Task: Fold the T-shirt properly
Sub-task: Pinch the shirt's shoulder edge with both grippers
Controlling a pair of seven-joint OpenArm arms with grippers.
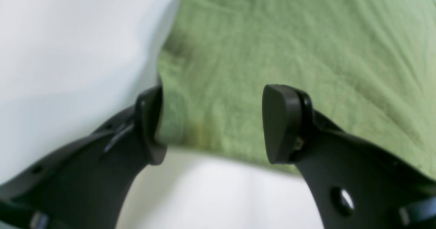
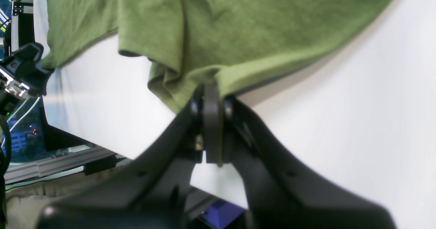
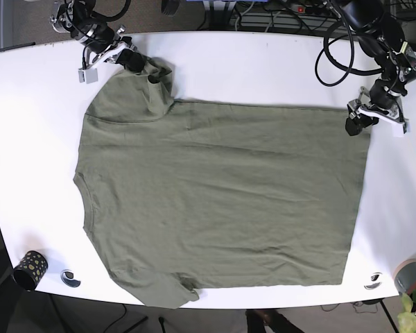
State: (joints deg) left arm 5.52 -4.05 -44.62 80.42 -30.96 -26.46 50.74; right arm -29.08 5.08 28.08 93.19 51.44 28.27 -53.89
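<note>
**Inspector:** Left wrist view first. Your left gripper point(image 1: 213, 123) is partly open and closing, nothing between its pads. The T-shirt point(image 1: 289, 59) fills the upper right of this view, its side edge running just across the gap between the fingertips, over the white worktop point(image 1: 221, 195). One pad point(image 1: 277, 123) sits over the cloth; the other is at the cloth's edge. Whether either touches it, I cannot tell: the picture is blurred.

**Operator:** And the right side?

**Inspector:** Right wrist view. Your right gripper point(image 2: 211, 120) is closed on a bunched fold of the T-shirt point(image 2: 238, 25), at the sleeve. The cloth is pinched between the pads and lifts away from the worktop point(image 2: 357, 120) around the grip.

**Operator:** Overall position?

**Inspector:** Base view. The T-shirt point(image 3: 222, 201) lies spread flat across the middle of the worktop point(image 3: 263, 66), collar towards the left edge, hem towards the right. The right gripper point(image 3: 133, 61) holds the far sleeve near the far left corner; the left gripper point(image 3: 354, 123) sits at the far hem corner, near the right edge.

**Operator:** Advice?

**Inspector:** In my judgement, you should take the hem corner fully before lifting. Seat both layers deep between the pads, then raise both ends level so the far edge folds over evenly.
</note>
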